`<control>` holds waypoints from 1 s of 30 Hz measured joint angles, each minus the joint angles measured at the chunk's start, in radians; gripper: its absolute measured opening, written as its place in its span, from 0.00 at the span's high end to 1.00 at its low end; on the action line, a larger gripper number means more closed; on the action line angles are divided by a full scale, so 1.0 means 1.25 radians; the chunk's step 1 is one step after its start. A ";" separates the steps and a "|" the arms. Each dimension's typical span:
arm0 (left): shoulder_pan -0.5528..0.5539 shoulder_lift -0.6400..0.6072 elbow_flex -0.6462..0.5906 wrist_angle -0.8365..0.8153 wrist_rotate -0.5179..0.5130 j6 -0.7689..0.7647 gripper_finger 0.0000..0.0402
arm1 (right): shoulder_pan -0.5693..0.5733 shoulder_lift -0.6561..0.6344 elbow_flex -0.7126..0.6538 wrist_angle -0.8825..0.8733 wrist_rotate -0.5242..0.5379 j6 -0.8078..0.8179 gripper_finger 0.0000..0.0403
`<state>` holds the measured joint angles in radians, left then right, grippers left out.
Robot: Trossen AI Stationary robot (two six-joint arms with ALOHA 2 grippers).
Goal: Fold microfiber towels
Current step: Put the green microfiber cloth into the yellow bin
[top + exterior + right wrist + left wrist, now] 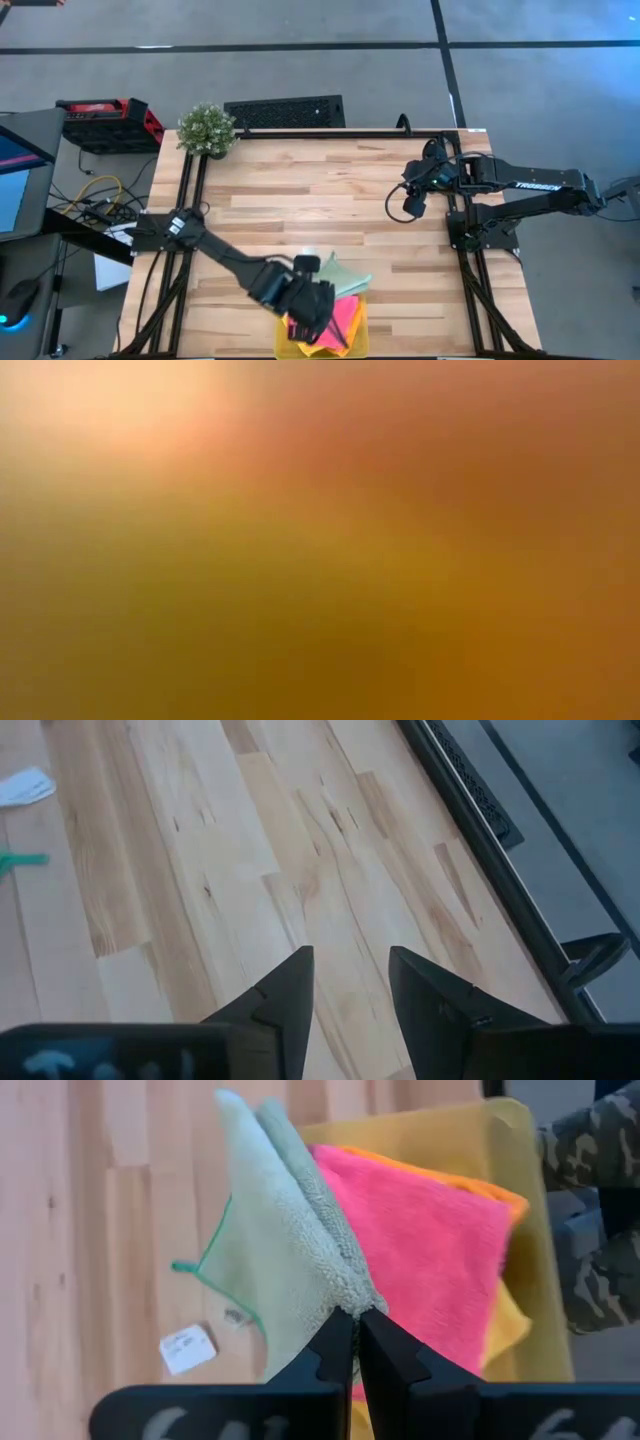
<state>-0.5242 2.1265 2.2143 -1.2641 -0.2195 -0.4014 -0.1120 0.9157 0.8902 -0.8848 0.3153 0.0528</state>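
Observation:
My left gripper (318,318) is over the translucent yellow tray (283,345) at the table's near edge, shut on the pale green towel (270,1250). That towel spreads from the tray onto the table (343,274). Under it in the tray lie the hot pink towel (430,1250), the orange towel (500,1195) and the yellow towel (510,1330). My right gripper (412,205) is open and empty above bare wood at the right; it also shows in the right wrist view (350,970). The low view shows only an orange-yellow blur. My left gripper pinches a bunched-up ridge of the pale green towel (345,1295) between its two fingers, with more than one layer gathered there. The towel runs away from the fingertips in two raised folds. Its far part, with the green-stitched edge (215,1260), lies on the table.
A small white label (188,1348) lies on the wood beside the green towel. A potted plant (207,128) stands at the far left corner. A camouflage sleeve (590,1230) shows beyond the tray. Bare wood lies across the table's middle and far side.

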 joint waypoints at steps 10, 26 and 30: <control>-0.087 0.000 -0.005 0.011 -0.052 -0.052 1.00 | 0.000 0.000 0.000 0.002 0.000 0.016 0.62; -0.134 0.002 -0.197 0.296 0.113 -0.107 1.00 | 0.000 0.000 0.000 0.002 -0.002 0.015 0.62; -0.138 0.003 -0.265 0.336 0.129 -0.144 1.00 | 0.000 0.000 0.000 0.003 -0.002 0.015 0.62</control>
<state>-0.6964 2.1297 1.8831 -0.8440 -0.0576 -0.5815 -0.1120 0.9157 0.8902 -0.8816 0.3122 0.0719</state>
